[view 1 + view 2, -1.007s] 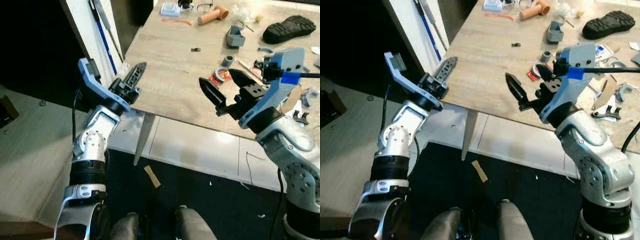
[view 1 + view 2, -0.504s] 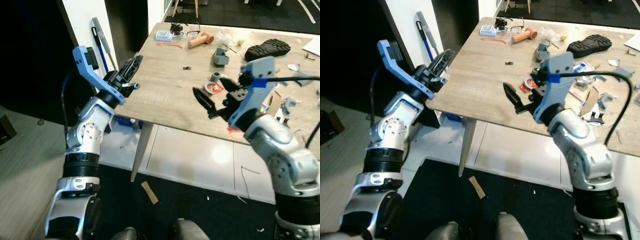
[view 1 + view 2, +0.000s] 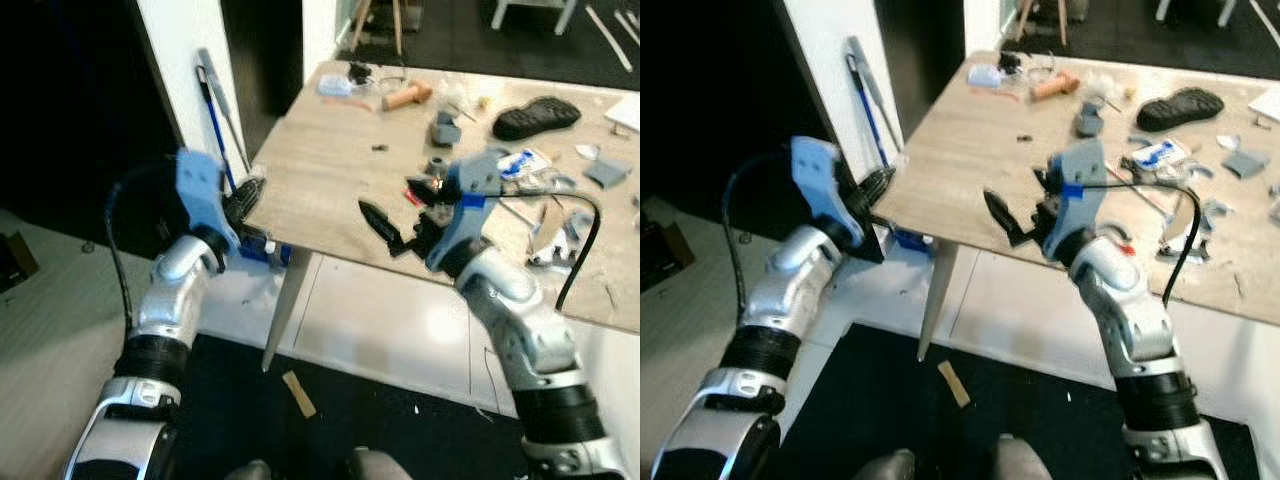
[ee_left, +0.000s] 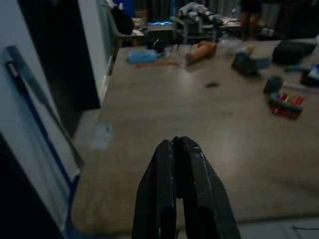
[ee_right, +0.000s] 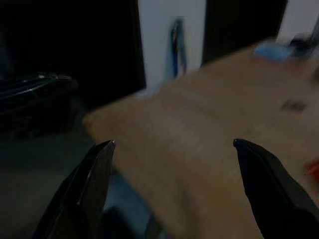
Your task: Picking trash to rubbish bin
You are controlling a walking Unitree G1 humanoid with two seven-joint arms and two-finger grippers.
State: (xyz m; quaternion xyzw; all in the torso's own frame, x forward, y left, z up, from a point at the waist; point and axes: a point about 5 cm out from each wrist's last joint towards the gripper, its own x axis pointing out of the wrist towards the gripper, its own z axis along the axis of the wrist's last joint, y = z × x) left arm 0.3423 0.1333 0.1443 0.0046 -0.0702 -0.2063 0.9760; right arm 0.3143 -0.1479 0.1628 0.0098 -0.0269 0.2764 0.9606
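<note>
The left claw (image 4: 174, 149) is raised just off the near left corner of the desk (image 3: 330, 190), its two black fingers pressed together with nothing between them. Behind it a blue-handled tool (image 3: 215, 120) leans against the white wall. The right claw (image 3: 385, 228) hangs at the near edge of the desk, further right, fingers spread wide and empty. The trash lies on the desk beyond both claws, well apart from the left one: a red and white wrapper (image 4: 285, 103) sits just behind the right claw's wrist, and a blue and white packet (image 3: 518, 162) lies further right. Around them are a small grey cup (image 4: 272, 83), a tan roll (image 3: 405, 96), glasses (image 3: 388, 72) at the far edge, a black shoe sole (image 3: 537, 116) and grey scraps. A strip of cardboard (image 3: 299, 394) lies on the dark floor in front of the desk.
</note>
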